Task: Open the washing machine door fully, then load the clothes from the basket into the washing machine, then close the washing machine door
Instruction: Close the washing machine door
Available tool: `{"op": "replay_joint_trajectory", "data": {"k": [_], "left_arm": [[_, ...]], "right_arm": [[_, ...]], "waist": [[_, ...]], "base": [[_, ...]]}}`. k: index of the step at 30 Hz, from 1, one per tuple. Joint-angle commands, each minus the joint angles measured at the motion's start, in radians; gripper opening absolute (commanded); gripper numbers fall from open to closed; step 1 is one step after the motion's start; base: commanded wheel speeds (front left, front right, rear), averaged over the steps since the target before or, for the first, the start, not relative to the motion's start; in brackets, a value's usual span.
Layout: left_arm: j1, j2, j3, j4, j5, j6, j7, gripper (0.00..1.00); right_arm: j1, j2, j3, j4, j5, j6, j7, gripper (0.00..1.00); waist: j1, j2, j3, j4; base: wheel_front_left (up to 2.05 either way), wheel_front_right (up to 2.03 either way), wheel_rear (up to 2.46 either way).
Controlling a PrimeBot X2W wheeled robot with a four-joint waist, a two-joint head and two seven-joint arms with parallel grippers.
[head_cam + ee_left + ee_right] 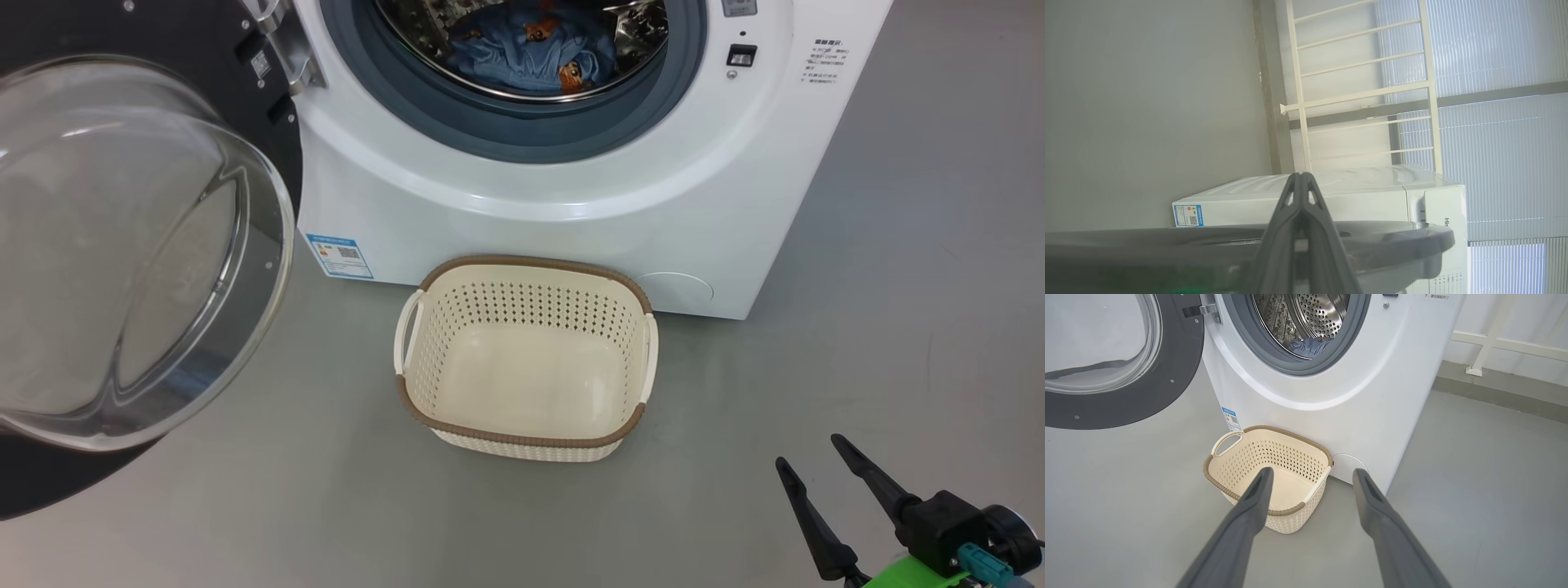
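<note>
One washing machine (571,204) stands on the grey floor (898,327), its one door (122,245) swung wide to the robot's left and cut off at the head view's edge, and one bare basket (522,263) with two handles sits just before its base. The clothes (531,53), a single blue bundle, lie inside the drum (641,33), whose upper part is cut off. Of two grippers, the right gripper (808,451) hangs low with jaws spread wide, holding nothing, while the left gripper (1301,176) has jaws pressed together on nothing visible, by the door's dark rim — whether touching it, I cannot tell.
</note>
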Motion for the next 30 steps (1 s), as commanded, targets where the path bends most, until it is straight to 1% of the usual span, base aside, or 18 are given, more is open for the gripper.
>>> {"op": "replay_joint_trajectory", "data": {"k": [1,8,13,30], "left_arm": [[-0.002,0.023,-0.008,-0.019,-0.007,-0.007,0.029,0.00],[0.020,0.017,-0.018,-0.043,-0.012,-0.008,0.080,0.00],[0.037,0.005,-0.032,-0.073,-0.013,-0.001,0.127,0.00],[0.098,-0.018,-0.026,-0.200,-0.021,0.062,0.176,0.00]], "right_arm": [[-0.024,-0.016,0.026,-0.018,-0.006,0.001,-0.005,1.00],[-0.026,-0.008,0.023,-0.016,-0.006,0.001,-0.005,1.00],[-0.026,0.001,0.022,-0.014,-0.008,0.001,-0.005,1.00],[-0.036,0.037,0.026,-0.009,-0.009,0.001,-0.005,1.00]], "waist": [[0.0000,0.0000,-0.002,0.001],[0.0000,0.0000,-0.006,0.006],[0.0000,0.0000,-0.007,0.012],[0.0000,0.0000,-0.013,0.021]], "base": [[0.00,0.00,0.00],[0.00,0.00,0.00],[0.00,0.00,0.00],[0.00,0.00,0.00]]}}
